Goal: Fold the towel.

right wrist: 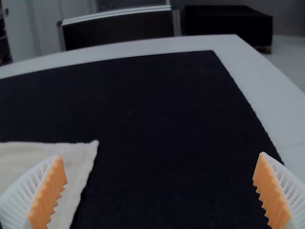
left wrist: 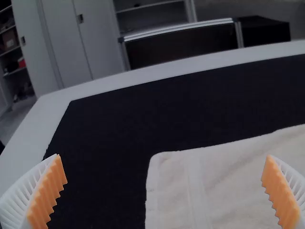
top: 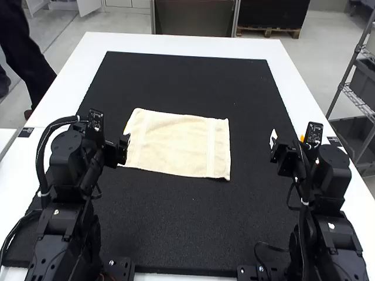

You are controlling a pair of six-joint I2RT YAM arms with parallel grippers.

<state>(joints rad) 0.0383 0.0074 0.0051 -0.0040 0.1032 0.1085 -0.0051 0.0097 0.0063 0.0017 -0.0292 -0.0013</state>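
Observation:
The cream towel [top: 179,144] lies spread flat as a rectangle on the black mat, left of the mat's middle. At its left edge in the high view is my left gripper [top: 125,142]. My right gripper [top: 273,140] stands to the right of the towel, apart from it. In the left wrist view the left gripper [left wrist: 164,190] is wide open, with the towel [left wrist: 228,186] beyond and between its fingers. The right gripper [right wrist: 159,190] is also wide open in its wrist view, and a corner of the towel [right wrist: 78,162] shows near one finger.
A black mat [top: 193,234] covers most of the white table [top: 176,44]. Mat surface surrounds the towel, with a broad stretch between it and the right arm. Both arms stand at the table's near side.

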